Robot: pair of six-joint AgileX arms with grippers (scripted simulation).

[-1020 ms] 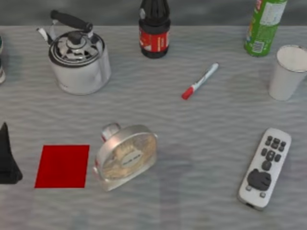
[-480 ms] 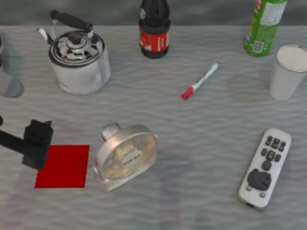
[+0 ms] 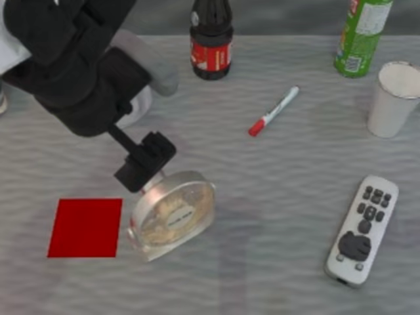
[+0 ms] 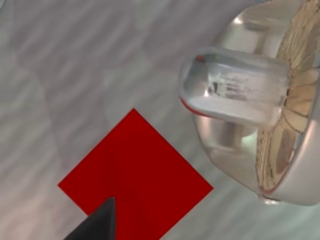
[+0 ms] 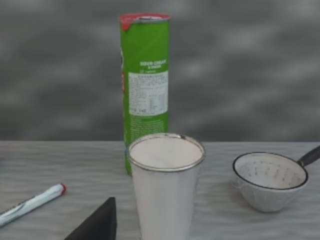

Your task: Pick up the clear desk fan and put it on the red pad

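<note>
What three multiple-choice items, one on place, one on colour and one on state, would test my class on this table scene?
1. Where is the pad relative to the fan?
A. at its left
B. at its right
C. under it

2. What colour is the marker's cap?
A. blue
B. red
C. green

3. What is the fan's state?
A. resting on the table
B. lifted by the right gripper
C. lying on the pad

Answers:
1 A: the top view shows the pad left of the fan, apart from it.
2 B: its lower end is red.
3 A: it sits on the table; the left gripper is just above its knob.
</note>
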